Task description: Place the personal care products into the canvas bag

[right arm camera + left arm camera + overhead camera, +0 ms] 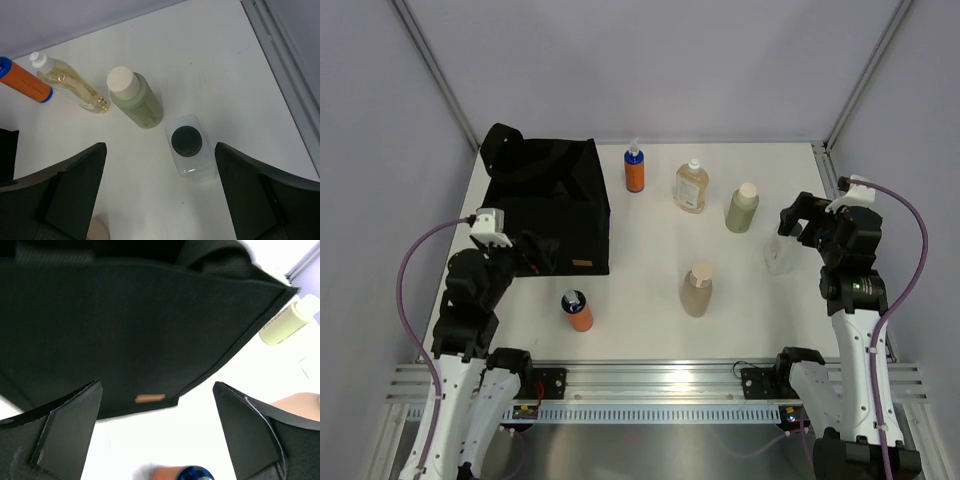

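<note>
On the right gripper the fingers stand wide apart and hold nothing. They hang over a small clear plastic bottle with a black screw cap, which stands near the right edge of the white table. A pale green bottle with a white cap stands close by, so a careless descent could clip it and send it rolling toward that edge.

The left gripper, also wide and empty, faces the near wall of the black fabric tote bag in the far-left corner of the table. An orange bottle with a dark cap stands beside it, near the front edge. A beige bottle with a tan cap stands mid-table. An orange spray bottle with a white top and a clear amber bottle stand along the far edge.

None of the bottles is in the bag yet. Its handles lie across the top and the soft mouth may sag, so a bottle released there could land on the fabric and tumble off.
</note>
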You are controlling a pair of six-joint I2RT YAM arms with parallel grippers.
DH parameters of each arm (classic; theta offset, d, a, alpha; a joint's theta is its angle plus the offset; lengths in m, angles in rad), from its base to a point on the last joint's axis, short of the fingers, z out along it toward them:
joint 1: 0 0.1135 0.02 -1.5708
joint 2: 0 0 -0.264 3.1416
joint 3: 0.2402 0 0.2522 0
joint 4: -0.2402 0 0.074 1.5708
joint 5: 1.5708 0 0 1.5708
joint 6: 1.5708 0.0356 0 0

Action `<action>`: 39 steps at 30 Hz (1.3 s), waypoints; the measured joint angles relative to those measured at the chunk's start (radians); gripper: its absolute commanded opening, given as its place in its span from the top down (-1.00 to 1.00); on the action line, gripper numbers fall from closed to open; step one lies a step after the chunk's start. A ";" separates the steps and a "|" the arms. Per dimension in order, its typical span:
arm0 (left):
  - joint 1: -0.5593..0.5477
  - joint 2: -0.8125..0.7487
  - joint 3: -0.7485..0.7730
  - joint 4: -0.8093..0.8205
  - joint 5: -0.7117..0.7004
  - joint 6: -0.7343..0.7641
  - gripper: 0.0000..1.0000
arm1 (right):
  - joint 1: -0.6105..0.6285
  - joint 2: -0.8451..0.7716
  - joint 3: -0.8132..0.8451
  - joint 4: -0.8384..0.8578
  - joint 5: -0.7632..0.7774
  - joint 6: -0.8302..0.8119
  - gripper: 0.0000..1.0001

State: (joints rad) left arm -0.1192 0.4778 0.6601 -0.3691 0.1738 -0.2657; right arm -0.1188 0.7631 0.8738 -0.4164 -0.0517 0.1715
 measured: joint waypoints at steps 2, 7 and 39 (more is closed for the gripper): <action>0.000 0.002 0.027 -0.051 -0.029 -0.054 -0.98 | 0.000 0.001 0.014 -0.009 -0.041 -0.045 -0.99; -0.001 0.003 0.191 -0.252 -0.153 -0.242 -0.98 | -0.002 -0.002 0.054 -0.104 -0.322 -0.274 -0.99; -0.413 0.244 0.188 -0.654 -0.275 -0.649 -0.98 | -0.001 -0.033 -0.031 -0.292 -0.780 -0.661 -0.99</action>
State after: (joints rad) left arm -0.5320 0.7216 0.8482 -1.0229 -0.1017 -0.9142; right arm -0.1200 0.7303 0.8433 -0.7086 -0.8322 -0.4896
